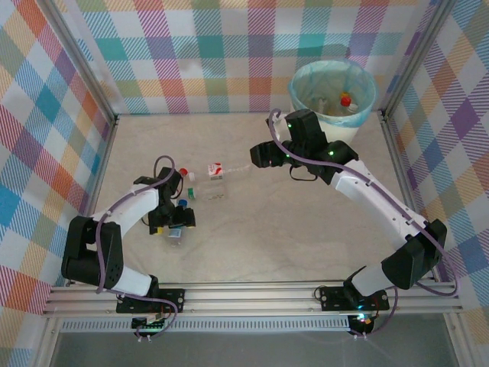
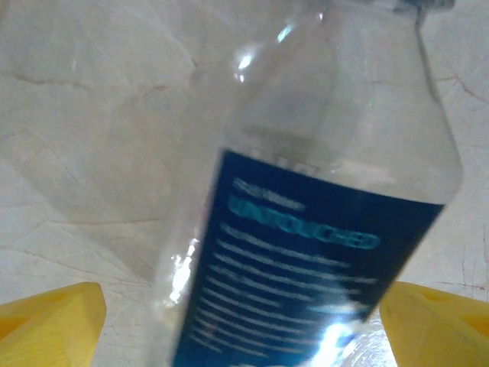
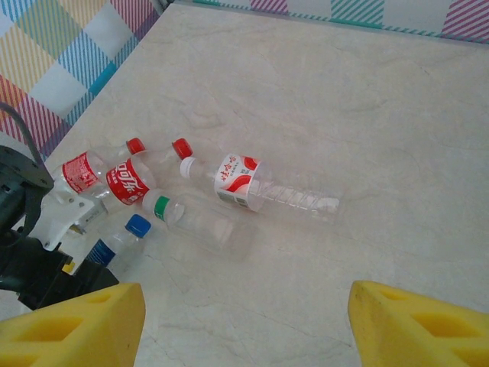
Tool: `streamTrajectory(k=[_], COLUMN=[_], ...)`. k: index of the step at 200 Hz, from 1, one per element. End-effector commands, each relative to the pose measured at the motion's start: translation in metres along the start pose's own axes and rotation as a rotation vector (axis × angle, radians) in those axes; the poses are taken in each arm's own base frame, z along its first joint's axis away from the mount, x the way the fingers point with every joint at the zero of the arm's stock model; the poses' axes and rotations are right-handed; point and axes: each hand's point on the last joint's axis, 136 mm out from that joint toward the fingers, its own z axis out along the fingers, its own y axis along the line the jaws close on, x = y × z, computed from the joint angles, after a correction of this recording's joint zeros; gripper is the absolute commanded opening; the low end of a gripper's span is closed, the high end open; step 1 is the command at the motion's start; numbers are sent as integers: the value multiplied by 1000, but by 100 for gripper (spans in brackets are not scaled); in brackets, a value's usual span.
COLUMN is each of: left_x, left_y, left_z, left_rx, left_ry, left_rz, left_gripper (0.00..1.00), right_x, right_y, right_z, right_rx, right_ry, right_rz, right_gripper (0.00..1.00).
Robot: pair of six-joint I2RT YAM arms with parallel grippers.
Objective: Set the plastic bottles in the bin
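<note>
Progress is partial: some bottles (image 1: 345, 100) lie in the bag-lined bin (image 1: 294, 86), behind the right gripper (image 3: 244, 321), whose yellow fingers gape wide, empty. Ahead of it lie thin clear plastic bottles (image 3: 195, 222), one spiral-ribbed (image 3: 294, 199). The left gripper (image 2: 244, 321) straddles a smooth blue-labelled bottle (image 2: 306, 252), fingers wide, not yet clamped.

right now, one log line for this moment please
left end effector open around blue-label bottle | right end effector open, empty | five bottles lying on table | bin holds more bottles
</note>
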Motion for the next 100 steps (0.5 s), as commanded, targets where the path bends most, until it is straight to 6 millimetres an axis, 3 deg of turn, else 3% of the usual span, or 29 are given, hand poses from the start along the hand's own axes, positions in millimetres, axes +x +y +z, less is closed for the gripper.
streamTrajectory(k=[1, 21, 54, 76, 100], left_x=[5, 7, 11, 9, 1], left_y=[-8, -16, -25, -25, -24], left_z=[2, 8, 9, -6, -38], left_rx=[19, 35, 57, 68, 82], left_ry=[8, 28, 35, -8, -112], left_rz=[-10, 8, 36, 40, 50], left_gripper=[91, 84, 62, 58, 58], right_x=[-11, -14, -16, -17, -23], right_y=[7, 8, 8, 7, 11], right_z=[-5, -5, -11, -17, -27], right_rx=[-18, -21, -14, -4, -14], right_ry=[-43, -41, -51, -57, -78], right_rz=[-29, -25, -28, -29, -24], right_gripper=[71, 71, 71, 71, 71])
